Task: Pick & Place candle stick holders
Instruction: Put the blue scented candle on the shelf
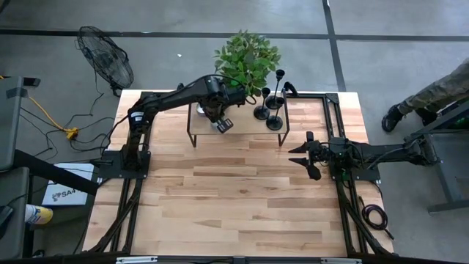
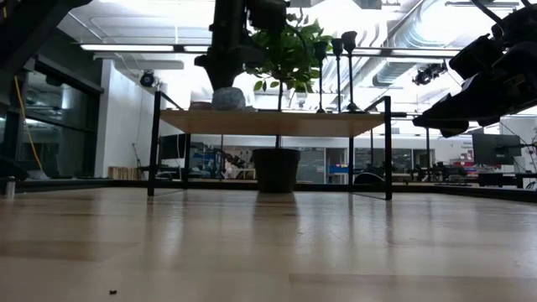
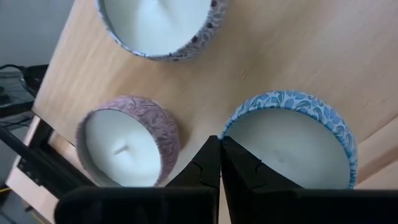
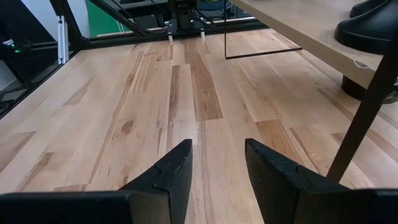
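Observation:
Three black candle stick holders (image 1: 270, 110) stand on their round bases on the right part of a small raised wooden shelf (image 1: 245, 130); their stems (image 2: 339, 75) show in the low view. My left gripper (image 3: 219, 158) is shut and points down over the shelf's left part. Its tips stand between a pink candle tin (image 3: 127, 146) and a blue candle tin (image 3: 292, 140). A third tin (image 3: 155, 25) lies beyond. My right gripper (image 4: 217, 168) waits open, low over the table at its right side (image 1: 311, 155). My left gripper comes from above with its shut fingertips (image 3: 211, 163) at the blue tin's rim (image 3: 231, 124). Whether they touch the rim I cannot tell.
A potted plant (image 1: 245, 57) stands behind the shelf. The shelf's thin black legs (image 4: 367, 106) rise near my right gripper. A floor fan (image 1: 106, 62) and a person's leg (image 1: 432, 95) are off the table. Bare wooden table (image 1: 234, 198) lies in front.

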You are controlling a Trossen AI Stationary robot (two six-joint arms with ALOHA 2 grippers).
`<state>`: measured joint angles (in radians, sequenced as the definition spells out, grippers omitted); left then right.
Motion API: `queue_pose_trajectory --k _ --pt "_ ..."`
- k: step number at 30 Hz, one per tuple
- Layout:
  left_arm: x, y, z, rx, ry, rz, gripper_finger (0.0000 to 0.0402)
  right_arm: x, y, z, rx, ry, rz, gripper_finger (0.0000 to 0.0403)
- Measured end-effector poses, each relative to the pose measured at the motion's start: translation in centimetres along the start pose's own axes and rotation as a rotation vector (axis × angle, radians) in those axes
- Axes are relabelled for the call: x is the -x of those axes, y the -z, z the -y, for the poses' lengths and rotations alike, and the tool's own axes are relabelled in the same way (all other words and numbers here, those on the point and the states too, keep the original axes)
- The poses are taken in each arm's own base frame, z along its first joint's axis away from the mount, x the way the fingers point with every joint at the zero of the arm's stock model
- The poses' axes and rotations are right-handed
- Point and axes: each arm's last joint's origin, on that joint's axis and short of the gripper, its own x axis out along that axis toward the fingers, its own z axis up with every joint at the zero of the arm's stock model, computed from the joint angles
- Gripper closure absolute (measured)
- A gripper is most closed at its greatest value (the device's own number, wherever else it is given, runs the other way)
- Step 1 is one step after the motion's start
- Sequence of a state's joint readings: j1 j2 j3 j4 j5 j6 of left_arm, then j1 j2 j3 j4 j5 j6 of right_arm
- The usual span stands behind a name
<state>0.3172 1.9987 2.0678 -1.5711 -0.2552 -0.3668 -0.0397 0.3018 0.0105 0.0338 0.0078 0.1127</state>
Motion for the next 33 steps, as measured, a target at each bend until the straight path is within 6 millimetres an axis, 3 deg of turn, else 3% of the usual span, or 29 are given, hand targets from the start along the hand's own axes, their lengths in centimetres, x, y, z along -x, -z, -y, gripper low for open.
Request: queue_pose_trajectory --k 33 --pt "0.88 0.05 -0.31 0.018 -0.041 0.048 0.0401 0.0 0.0 0.0 -0.001 0.0 0.0 0.0261"
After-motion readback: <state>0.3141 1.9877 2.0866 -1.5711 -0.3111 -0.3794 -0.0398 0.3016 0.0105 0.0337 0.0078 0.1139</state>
